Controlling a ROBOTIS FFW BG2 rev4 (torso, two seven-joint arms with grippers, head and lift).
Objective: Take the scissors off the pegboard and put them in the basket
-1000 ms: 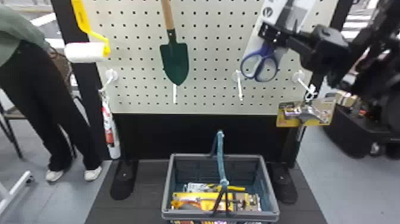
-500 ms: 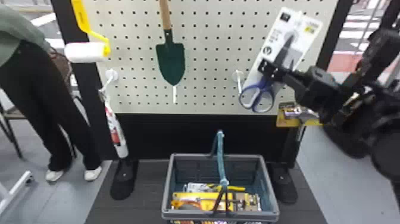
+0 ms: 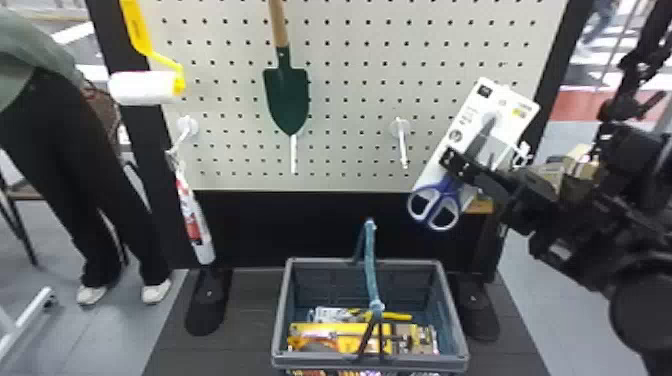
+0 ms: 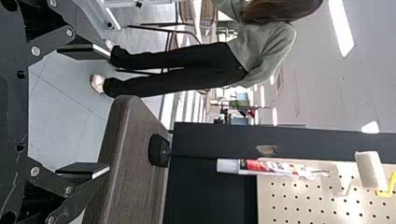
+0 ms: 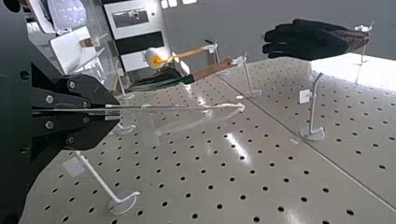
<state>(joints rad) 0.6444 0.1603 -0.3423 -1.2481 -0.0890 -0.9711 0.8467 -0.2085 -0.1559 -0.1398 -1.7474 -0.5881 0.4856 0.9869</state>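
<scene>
Behind everything rises a cream perforated pegboard (image 3: pixel 225 110) in a black frame, standing on a dark plank-patterned platform (image 3: pixel 250 310) over a grey tiled floor. A green-bladed trowel with a wooden handle (image 3: pixel 287 97) hangs at the middle of the board, and to its left hangs a white paint roller with a yellow handle (image 3: pixel 145 87). Below the roller, a red-and-white tube-shaped package (image 3: pixel 195 225) hangs from a hook.

The blue-handled scissors on a white card (image 3: pixel 435 205) are in front of the board's lower right part, clamped in the right end effector (image 3: pixel 452 162). They tilt, blades up to the right and handle loops down to the left, above and apart from the basket. In the right wrist view, its fingers are pressed together on the thin package, seen edge-on.

Down on the platform sits the grey plastic basket (image 3: pixel 420 361), its blue-wrapped handle (image 3: pixel 370 265) upright across the opening. Yellow packaged goods (image 3: pixel 345 332) lie inside.

In the left wrist view, the left end effector (image 4: pixel 83 111) has its fingers wide apart, with nothing between them.
</scene>
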